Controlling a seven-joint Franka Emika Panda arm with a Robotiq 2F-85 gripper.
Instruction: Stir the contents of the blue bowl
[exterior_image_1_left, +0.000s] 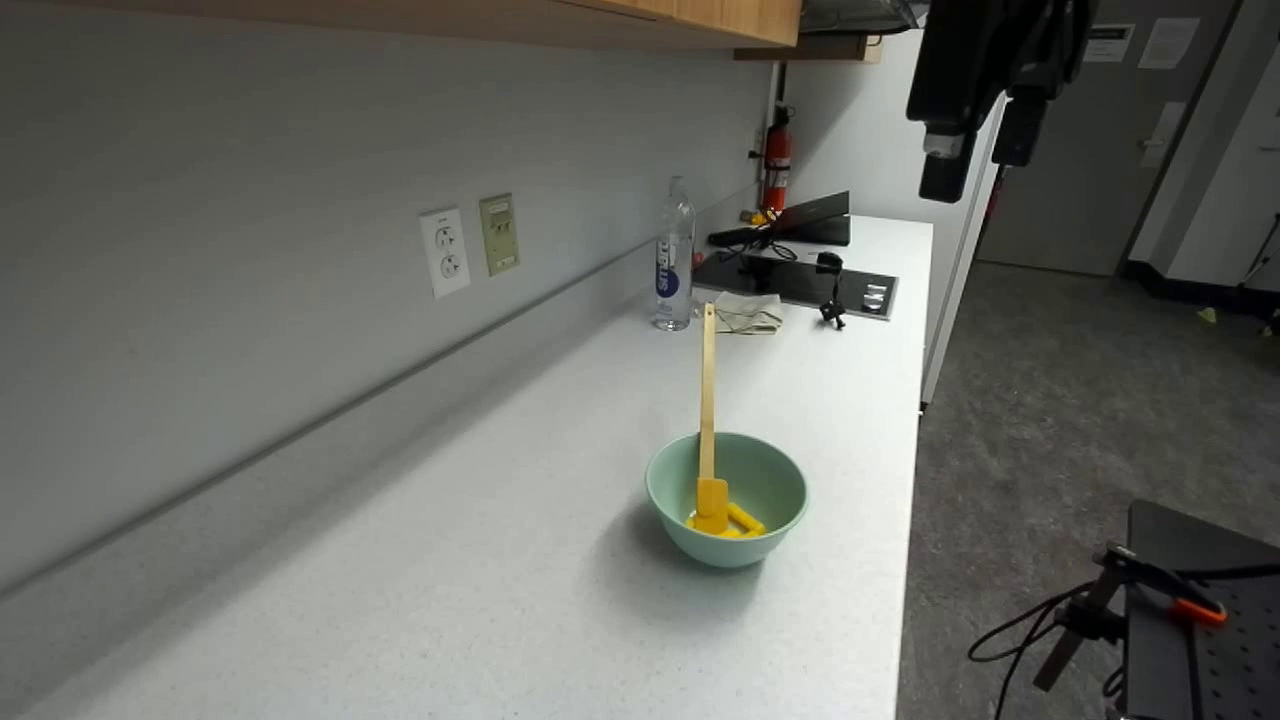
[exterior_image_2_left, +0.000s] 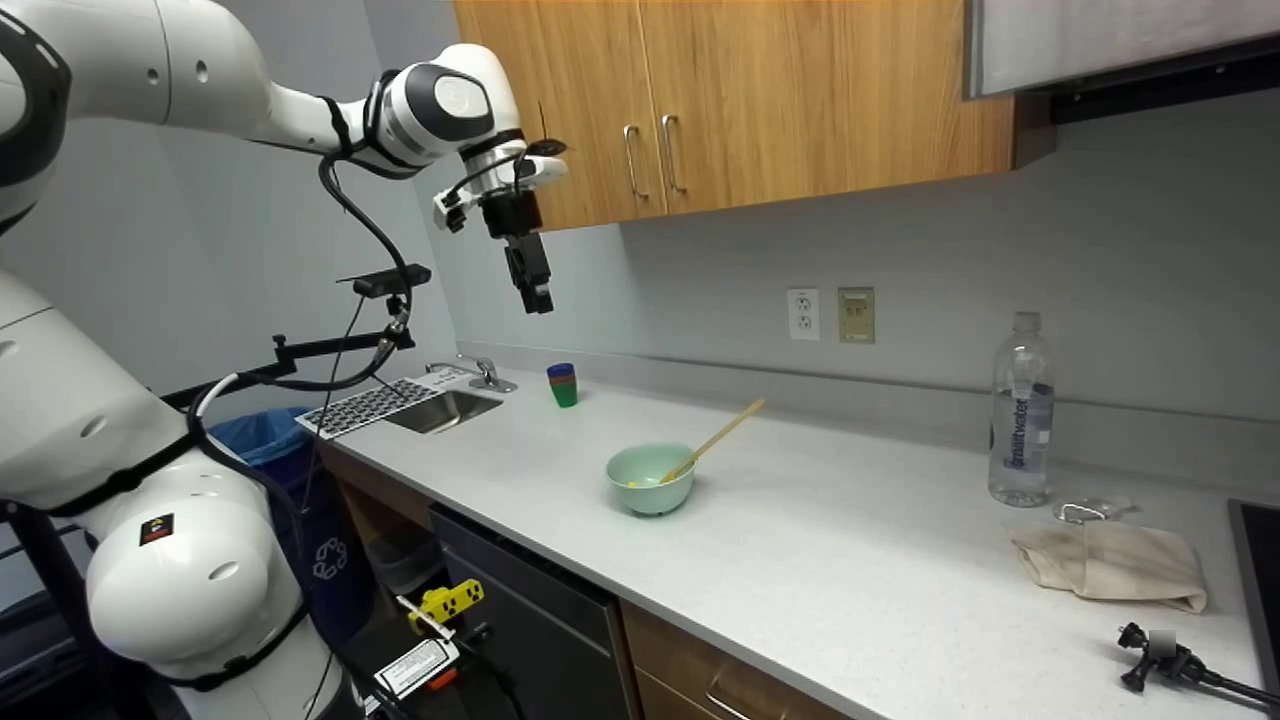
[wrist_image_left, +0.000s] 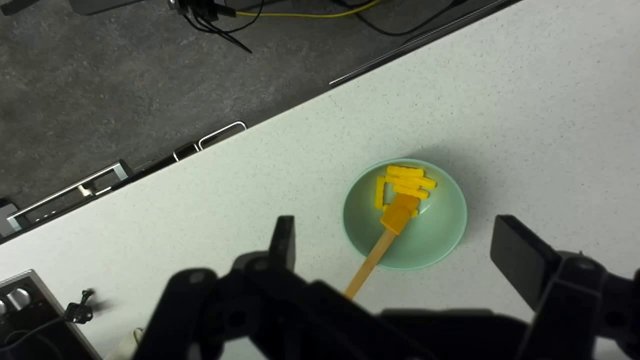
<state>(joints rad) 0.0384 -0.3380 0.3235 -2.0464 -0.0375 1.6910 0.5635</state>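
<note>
The pale teal blue bowl (exterior_image_1_left: 725, 553) stands upright on the white counter in both exterior views. Its contents (wrist_image_left: 405, 172), several bright yellow sticks, lie in a loose heap at the bottom in the wrist view. A spatula with an orange-yellow head (wrist_image_left: 398, 214) rests on some of those pieces. Its wooden handle (exterior_image_1_left: 708, 390) leans over the rim and sticks out; the gripper's body covers its far end in the wrist view. High above the counter hangs my gripper (exterior_image_2_left: 537, 300), apart from the bowl. Its fingers (wrist_image_left: 522, 257) are wide apart with nothing between them.
Near the wall stand a water bottle (exterior_image_2_left: 1020, 420) and a stack of coloured cups (exterior_image_2_left: 563, 385). A folded cloth (exterior_image_2_left: 1110, 565) and a small black mount (exterior_image_2_left: 1160, 655) lie by the cooktop (exterior_image_1_left: 800, 285). Wooden cabinets (exterior_image_2_left: 800, 100) overhang the counter.
</note>
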